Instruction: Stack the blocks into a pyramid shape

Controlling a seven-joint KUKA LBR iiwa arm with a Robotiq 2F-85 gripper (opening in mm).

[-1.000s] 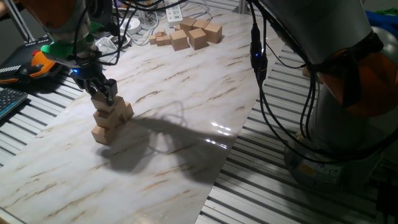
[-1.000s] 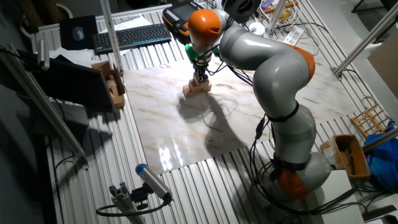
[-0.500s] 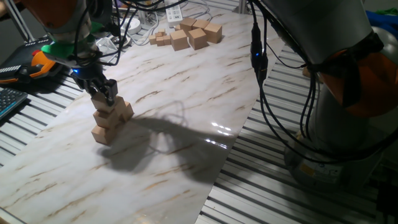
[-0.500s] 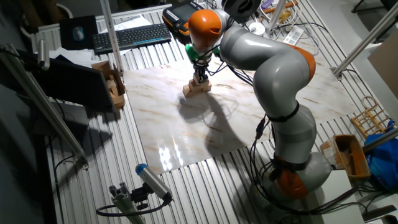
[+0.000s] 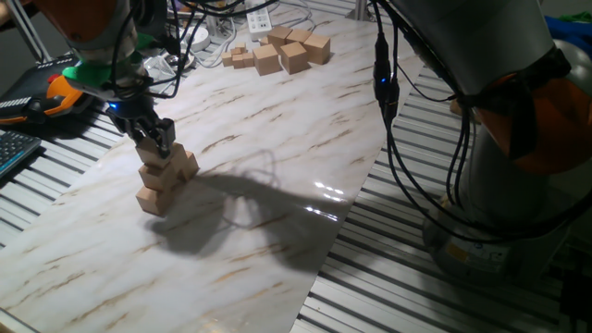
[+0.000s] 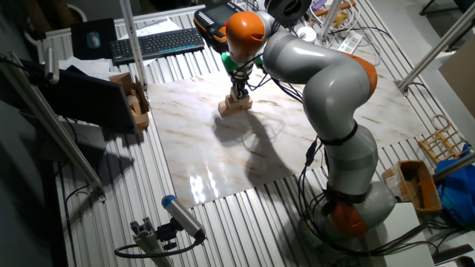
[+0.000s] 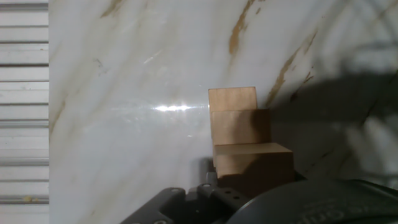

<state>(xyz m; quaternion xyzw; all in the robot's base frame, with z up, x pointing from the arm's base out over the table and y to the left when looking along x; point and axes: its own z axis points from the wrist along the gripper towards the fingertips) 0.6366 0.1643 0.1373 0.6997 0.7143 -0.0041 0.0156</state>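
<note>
Robotics lab bench. Big grey-and-orange arm (image 6: 319, 81) bolted onto a slatted aluminium table (image 6: 245, 222), marble-pattern sheet (image 5: 277, 157) laid on top as work surface. Loose cables (image 5: 407, 176) everywhere, power strip (image 5: 260, 18), keyboard (image 6: 157, 43), aluminium frame posts (image 6: 52, 133), camera on a small stand (image 6: 178, 219). Test rig, not a home or shop.
</note>
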